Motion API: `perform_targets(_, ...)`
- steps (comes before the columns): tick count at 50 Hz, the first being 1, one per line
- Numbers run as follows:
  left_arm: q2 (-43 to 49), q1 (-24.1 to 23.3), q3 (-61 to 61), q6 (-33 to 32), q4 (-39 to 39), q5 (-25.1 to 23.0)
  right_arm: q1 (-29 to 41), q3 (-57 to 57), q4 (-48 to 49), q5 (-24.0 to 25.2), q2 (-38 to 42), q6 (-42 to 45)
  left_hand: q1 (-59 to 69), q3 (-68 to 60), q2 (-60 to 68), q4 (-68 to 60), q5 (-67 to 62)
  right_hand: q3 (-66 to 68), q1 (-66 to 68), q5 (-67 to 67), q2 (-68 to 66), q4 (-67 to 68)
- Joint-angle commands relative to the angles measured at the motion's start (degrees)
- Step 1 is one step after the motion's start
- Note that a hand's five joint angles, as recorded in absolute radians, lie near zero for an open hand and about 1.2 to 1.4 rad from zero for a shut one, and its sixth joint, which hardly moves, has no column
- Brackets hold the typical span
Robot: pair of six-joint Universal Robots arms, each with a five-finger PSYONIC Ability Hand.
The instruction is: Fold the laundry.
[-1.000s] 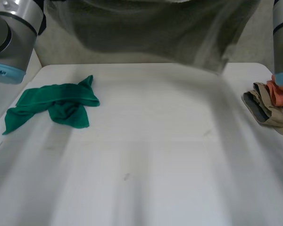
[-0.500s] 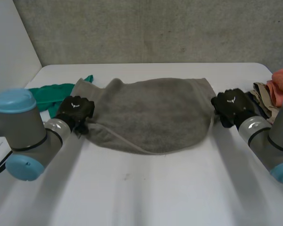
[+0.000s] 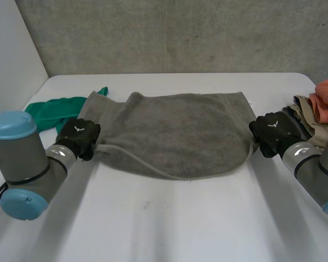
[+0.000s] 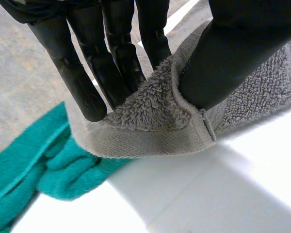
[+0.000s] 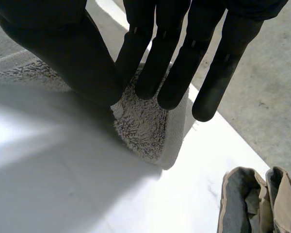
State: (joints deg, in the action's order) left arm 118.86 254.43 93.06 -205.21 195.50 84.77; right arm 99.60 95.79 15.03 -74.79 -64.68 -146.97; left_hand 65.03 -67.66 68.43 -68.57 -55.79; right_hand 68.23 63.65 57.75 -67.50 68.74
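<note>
The left hand [image 3: 79,136] had slid outward and toward the robot since half a second before, and the right hand [image 3: 270,131] had edged outward too, drawing the grey towel [image 3: 175,134] flatter. The left hand pinched the towel's left corner between its thumb and straight fingers. The right hand pinched the right edge the same way. The towel lay spread across the middle of the tabletop [image 3: 180,218], a green cloth [image 3: 46,112] just beside its left end and a heap of clothes [image 3: 317,112] near the right hand.
</note>
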Motion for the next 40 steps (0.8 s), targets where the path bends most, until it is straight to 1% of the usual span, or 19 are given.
perform_targets(1,-8.3,0.4,5.3,-1.0,-2.1,0.8,-0.2,-1.1,-13.0,-0.6,-1.5,9.4,15.0,-12.3,11.6,-11.4,-14.2,11.8,16.4,12.2,-12.5,11.3)
perform_targets(2,-9.4,0.7,6.2,-1.2,-2.6,0.5,-0.5,-1.7,-16.9,-1.0,-2.1,12.2,15.0,-12.3,11.6,-11.4,-14.2,0.9,5.5,1.4,-1.7,0.4)
perform_targets(3,-9.8,0.9,6.6,-1.2,-2.8,0.2,-0.7,-1.9,-18.4,-1.1,-2.5,13.1,15.0,-12.3,11.6,-11.4,-14.2,-12.7,-8.1,-12.2,11.9,-13.2)
perform_targets(4,-10.1,1.1,7.1,-1.2,-3.1,0.0,-0.9,-2.1,-18.8,-1.1,-3.0,13.3,15.0,-12.3,11.6,-11.4,-14.2,-23.5,-18.9,-23.0,22.7,-24.0)
perform_targets(6,-10.3,1.3,7.8,-1.3,-4.2,-1.3,-1.3,-3.0,-17.7,-1.2,-4.0,12.5,15.0,-12.3,11.6,-11.4,-14.2,-35.5,-30.9,-35.0,34.7,-36.0)
perform_targets(8,-10.2,1.5,8.1,-1.4,-4.8,-2.3,-1.4,-3.9,-16.9,-1.3,-4.5,11.8,15.0,-12.3,11.6,-11.4,-14.2,-42.7,-38.1,-42.2,42.0,-43.2)
perform_targets(10,-9.9,1.7,8.2,-1.5,-5.6,-3.4,-1.8,-5.9,-16.5,-1.4,-5.3,11.0,15.0,-12.3,11.6,-11.4,-14.2,-47.1,-42.5,-46.6,46.4,-47.6)
perform_targets(16,-9.8,2.1,8.2,-1.2,-6.7,-3.6,-2.6,-10.5,-19.9,-0.3,-5.5,10.7,15.0,-12.3,11.6,-11.4,-14.2,-47.0,-42.4,-46.5,46.2,-47.5)
perform_targets(19,-10.0,2.4,8.3,-1.1,-7.1,-3.5,-2.7,-13.3,-23.2,1.0,-4.7,12.8,15.0,-12.3,11.6,-11.4,-14.2,-46.8,-42.2,-46.3,46.1,-47.3)
perform_targets(24,-10.5,3.3,8.4,-0.8,-7.3,-3.8,-2.9,-17.8,-29.7,3.2,-1.9,19.2,15.0,-12.3,11.6,-11.4,-14.2,-44.3,-39.7,-43.8,43.5,-44.8)
perform_targets(30,-10.7,3.8,8.2,-0.2,-7.8,-4.3,-2.5,-20.2,-34.9,5.3,1.0,22.0,15.0,-12.3,11.6,-11.4,-14.2,-44.1,-39.5,-43.6,43.4,-44.6)
perform_targets(32,-10.6,3.9,8.2,-0.2,-7.9,-4.4,-2.5,-19.9,-35.2,5.5,1.1,22.1,15.0,-12.3,11.6,-11.4,-14.2,-43.6,-39.0,-43.1,42.9,-44.1)
perform_targets(34,-10.6,4.3,8.2,-0.2,-7.9,-4.6,-2.7,-19.2,-33.2,6.1,1.6,22.5,15.0,-12.3,11.6,-11.4,-14.2,-41.9,-37.3,-41.4,41.2,-42.4)
perform_targets(38,-10.5,4.9,8.0,0.1,-8.0,-5.1,-3.2,-17.1,-30.7,4.7,2.1,21.8,15.0,-12.3,11.6,-11.4,-14.2,-41.6,-37.0,-41.1,40.8,-42.1)
perform_targets(40,-10.6,5.3,7.9,0.2,-8.3,-5.2,-3.6,-16.0,-30.9,4.5,2.0,20.8,15.0,-12.3,11.6,-11.4,-14.2,-41.7,-37.2,-41.3,41.0,-42.2)
